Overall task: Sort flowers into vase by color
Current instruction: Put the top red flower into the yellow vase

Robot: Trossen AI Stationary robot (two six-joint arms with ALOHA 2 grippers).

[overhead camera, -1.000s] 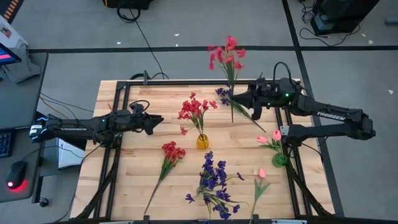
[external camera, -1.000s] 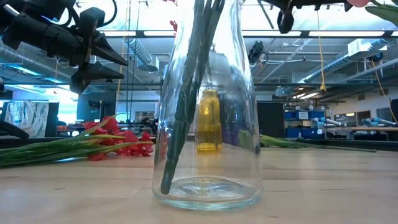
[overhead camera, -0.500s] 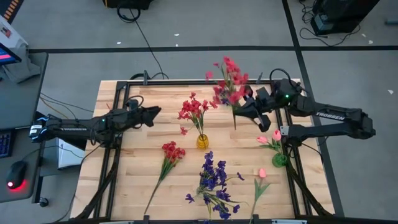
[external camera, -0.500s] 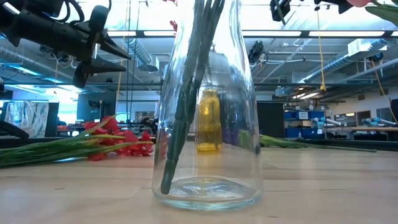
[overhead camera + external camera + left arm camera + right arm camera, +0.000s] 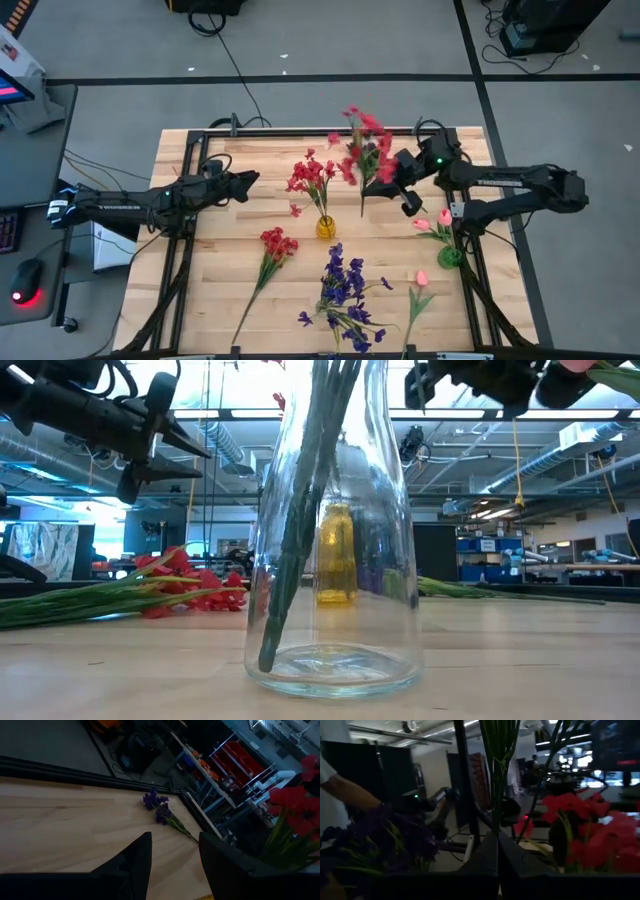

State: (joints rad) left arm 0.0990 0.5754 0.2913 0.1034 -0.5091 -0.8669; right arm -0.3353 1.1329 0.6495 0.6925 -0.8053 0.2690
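- Flowers first, seen from the high view: a red sprig [image 5: 366, 150] hangs in my right gripper [image 5: 372, 187], lifted above the table [image 5: 180, 290] just beyond the small yellow vase [image 5: 326, 228], which already holds red blooms [image 5: 312, 174].
- Same view: another red sprig [image 5: 272, 250] lies flat on the near left of the yellow vase, a purple bunch [image 5: 342, 295] stands just in front of it, a pink bud [image 5: 421, 282] lies to the vase's near right, and more pink buds [image 5: 436, 224] rise from a green vase [image 5: 450, 257] on its right.
- Same view: my left gripper [image 5: 250, 180] hovers well to the left of the yellow vase, holding nothing.
- Low view adds what the top cannot: a clear glass vase [image 5: 332, 560] stands right before the camera with dark green stems inside, and the yellow vase [image 5: 336, 555] shows through it, behind.
- Low view: the lying red sprig [image 5: 180, 588] rests on the wood, and my left fingers [image 5: 165, 455] stand parted in the air.
- Left wrist view: my two fingers are apart around empty space; beyond them a single purple sprig [image 5: 162, 813] lies on the boards near the table's edge, a piece the high view hides under the right arm.
- Right wrist view: my fingers are pressed together on a green stem [image 5: 498, 775], with red blooms [image 5: 580, 827] and purple blooms [image 5: 385, 832] close by.
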